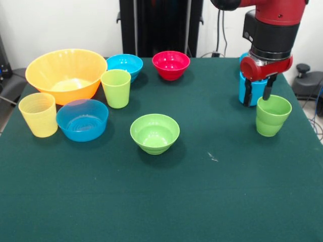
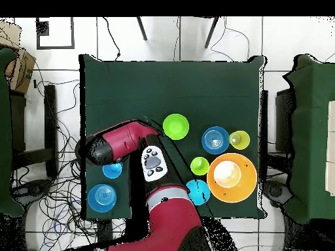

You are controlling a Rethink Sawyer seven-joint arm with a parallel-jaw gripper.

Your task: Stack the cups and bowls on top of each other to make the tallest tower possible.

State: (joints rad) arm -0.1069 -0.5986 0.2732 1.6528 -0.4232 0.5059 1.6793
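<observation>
We see the gripper (image 1: 257,95) hanging just above the green stepped cup (image 1: 272,115), its two dark fingers spread and gripping nothing; the sky-blue cup (image 1: 255,89) stands right behind it. Well away from that green cup, the small green bowl (image 1: 154,133) sits empty mid-table, and the big yellow-orange bowl (image 1: 66,74) is empty too.

This looks like a robotics lab. A counter (image 1: 166,201) draped in dark green cloth stands on a pale tiled floor (image 2: 183,39), where loose black cables (image 2: 55,189) trail around it. A red and black robot arm (image 2: 124,140) reaches over the counter. More green-covered tables (image 2: 307,131) stand alongside, and a cardboard box (image 2: 16,62) sits off in one corner.
</observation>
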